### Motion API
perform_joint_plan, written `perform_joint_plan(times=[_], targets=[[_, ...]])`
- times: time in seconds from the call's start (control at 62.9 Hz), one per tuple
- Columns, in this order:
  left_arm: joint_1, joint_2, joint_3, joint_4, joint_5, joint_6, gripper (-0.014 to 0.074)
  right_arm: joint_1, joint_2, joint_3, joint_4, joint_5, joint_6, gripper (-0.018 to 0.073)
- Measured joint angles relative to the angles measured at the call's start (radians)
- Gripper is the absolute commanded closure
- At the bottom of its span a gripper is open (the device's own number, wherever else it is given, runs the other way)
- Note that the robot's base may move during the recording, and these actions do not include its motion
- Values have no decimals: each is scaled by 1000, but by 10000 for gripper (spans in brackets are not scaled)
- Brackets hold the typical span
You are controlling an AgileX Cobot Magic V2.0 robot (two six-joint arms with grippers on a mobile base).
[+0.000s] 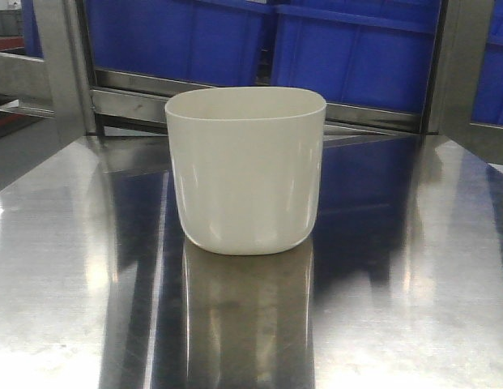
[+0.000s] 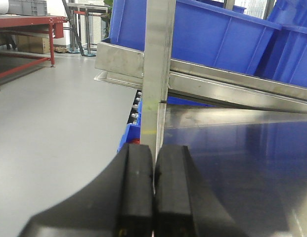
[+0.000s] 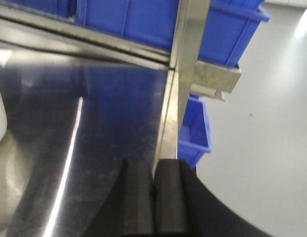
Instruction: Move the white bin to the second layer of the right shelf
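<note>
Mirror-bright steel tabletop (image 1: pixel 413 267) is carrying the white bin (image 1: pixel 245 170), which is standing upright near its middle, with blue crates (image 1: pixel 348 49) racked behind. Its glossy, tapering walls are looking light and slippery (probably flexing if squeezed), so pinching over the rim seems wisest. Only the front view is showing the bin whole. The wrist views are showing the left gripper (image 2: pixel 154 192) and right gripper (image 3: pixel 153 197) pressed together, holding nothing, at opposite table edges.
</note>
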Motion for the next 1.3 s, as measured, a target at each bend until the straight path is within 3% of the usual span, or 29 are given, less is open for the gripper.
perform_joint_plan(times=[0.191, 0.366, 0.477, 0.604, 0.683, 0.842, 0.906, 1.049, 1.303], targets=[[0, 0, 0, 0, 0, 0, 512, 13, 210, -67, 68, -6, -58, 511], [0, 0, 0, 0, 0, 0, 512, 103, 383, -135, 52, 30, -11, 511], [0, 0, 0, 0, 0, 0, 512, 196, 513, -198, -14, 73, 101, 511], [0, 0, 0, 0, 0, 0, 512, 301, 664, -262, -106, 100, 304, 493], [0, 0, 0, 0, 0, 0, 512, 353, 770, -315, -180, 149, 459, 428], [0, 0, 0, 0, 0, 0, 512, 459, 951, -440, -349, 283, 728, 196], [0, 0, 0, 0, 0, 0, 512, 496, 1012, -492, -384, 324, 761, 144], [0, 0, 0, 0, 0, 0, 512, 566, 1115, -650, -394, 415, 788, 145], [0, 0, 0, 0, 0, 0, 512, 633, 1236, -977, -316, 552, 796, 145]])
